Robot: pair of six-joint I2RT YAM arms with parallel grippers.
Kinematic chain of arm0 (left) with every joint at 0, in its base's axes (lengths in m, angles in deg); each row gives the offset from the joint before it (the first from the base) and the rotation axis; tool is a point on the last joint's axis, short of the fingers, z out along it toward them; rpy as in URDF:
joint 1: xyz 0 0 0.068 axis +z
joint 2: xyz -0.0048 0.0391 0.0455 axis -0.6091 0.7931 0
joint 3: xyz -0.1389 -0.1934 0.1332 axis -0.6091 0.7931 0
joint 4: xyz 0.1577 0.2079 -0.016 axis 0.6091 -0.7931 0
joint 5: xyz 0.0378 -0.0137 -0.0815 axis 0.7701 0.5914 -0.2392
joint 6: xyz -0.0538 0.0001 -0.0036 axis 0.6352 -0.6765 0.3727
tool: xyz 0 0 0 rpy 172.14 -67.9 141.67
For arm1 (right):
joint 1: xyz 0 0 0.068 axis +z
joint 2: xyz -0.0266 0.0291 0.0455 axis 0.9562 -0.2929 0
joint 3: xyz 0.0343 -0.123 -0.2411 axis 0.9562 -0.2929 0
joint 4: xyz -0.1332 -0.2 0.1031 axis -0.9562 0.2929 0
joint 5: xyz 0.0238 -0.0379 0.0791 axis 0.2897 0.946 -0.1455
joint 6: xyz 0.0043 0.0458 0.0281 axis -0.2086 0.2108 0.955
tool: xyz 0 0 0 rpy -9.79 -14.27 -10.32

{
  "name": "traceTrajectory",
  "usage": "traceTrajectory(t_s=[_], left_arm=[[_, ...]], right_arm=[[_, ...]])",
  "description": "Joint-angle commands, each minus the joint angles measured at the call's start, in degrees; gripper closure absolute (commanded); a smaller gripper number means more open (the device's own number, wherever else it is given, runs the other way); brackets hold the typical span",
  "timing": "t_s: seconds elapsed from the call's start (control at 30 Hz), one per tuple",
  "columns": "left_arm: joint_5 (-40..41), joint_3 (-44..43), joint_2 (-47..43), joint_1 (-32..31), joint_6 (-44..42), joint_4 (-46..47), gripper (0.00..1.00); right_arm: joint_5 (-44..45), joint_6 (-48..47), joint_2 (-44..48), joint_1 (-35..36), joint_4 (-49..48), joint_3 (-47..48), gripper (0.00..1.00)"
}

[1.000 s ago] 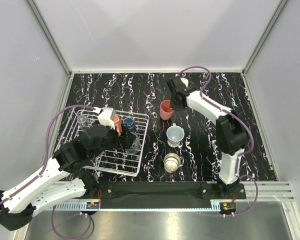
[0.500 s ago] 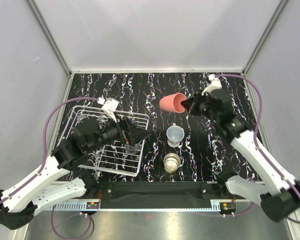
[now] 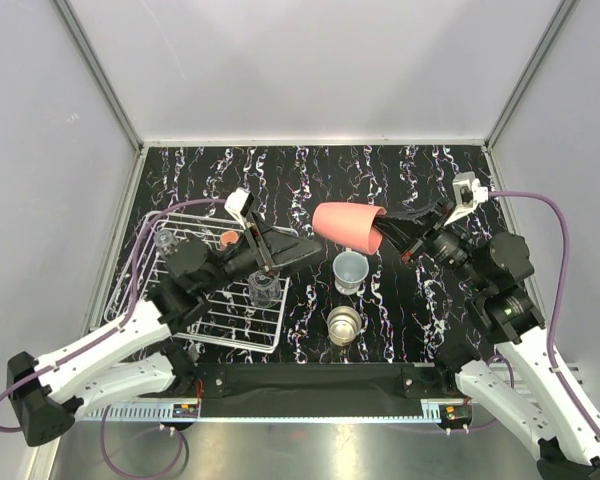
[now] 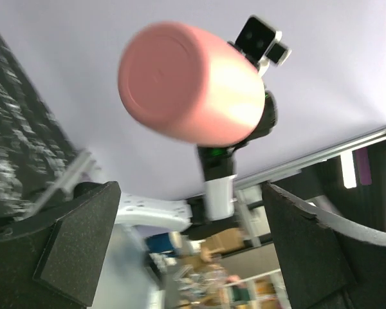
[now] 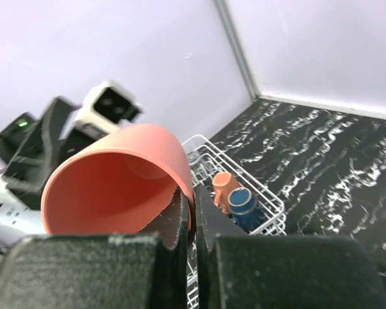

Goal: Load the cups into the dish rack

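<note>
Black marbled tabletop below, the coral-red tumbler hangs sideways, its rim wall pinched by the jaws of the right gripper, base facing the left gripper, whose jaws stand spread. Likely light, rigid, slick plastic; grip on the rim wall.

No legible text, label, brand, number or sign in any view.

White strip along the near left edge of the table: row of fine tick-like marks, too small to read.

Shelf clutter behind the arms, seen from the left wrist: blurred, nothing can be made out.
</note>
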Motion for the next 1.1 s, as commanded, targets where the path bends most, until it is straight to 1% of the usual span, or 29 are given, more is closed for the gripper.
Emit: traceTrajectory(t_s=[0.0, 0.03, 0.13, 0.23, 0.33, 0.53, 0.7, 0.9, 0.97, 1.07], left_arm=[[-1.51, 0.93, 2.48, 0.14, 14.35, 16.46, 0.01], [-0.99, 1.63, 3.45, 0.14, 15.41, 20.48, 0.01], [2.0, 1.98, 4.16, 0.14, 17.26, 24.2, 0.01], [4.29, 1.81, 3.81, 0.05, 15.42, 24.04, 0.01], [5.7, 1.63, 3.54, 0.05, 14.72, 23.86, 0.01], [2.45, 0.4, 6.53, 0.14, 14.63, 23.77, 0.01], [1.39, 1.63, 8.02, 0.14, 16.47, 26.94, 0.02], [0.86, 0.93, 7.5, 0.14, 15.33, 25.45, 0.07], [0.86, 1.1, 7.24, 0.14, 14.89, 25.36, 0.11], [0.16, 1.54, 7.23, 0.14, 14.54, 26.67, 0.15]], right_arm=[[-6.2, 0.9, -0.08, -0.17, -9.57, -1.46, 1.0], [-7.69, 0.9, -0.34, -0.09, -10.88, -1.64, 1.0], [-10.59, 1.52, -1.49, -0.09, -13.17, -2.25, 1.0], [-12.18, 2.22, -1.93, -0.09, -15.19, -2.78, 1.0], [-12.45, 2.05, -1.75, 0.0, -15.2, -3.22, 1.0], [-14.82, 3.62, -2.45, -0.17, -17.13, -3.57, 1.0], [-16.49, 3.28, -2.72, -0.17, -16.78, -3.13, 1.0], [-15.35, 1.7, -2.19, -0.09, -14.24, -3.13, 1.0], [-15.09, 1.17, -2.19, -0.09, -13.27, -2.43, 1.0], [-14.04, 0.29, -1.93, -0.09, -11.86, -2.34, 1.0]])
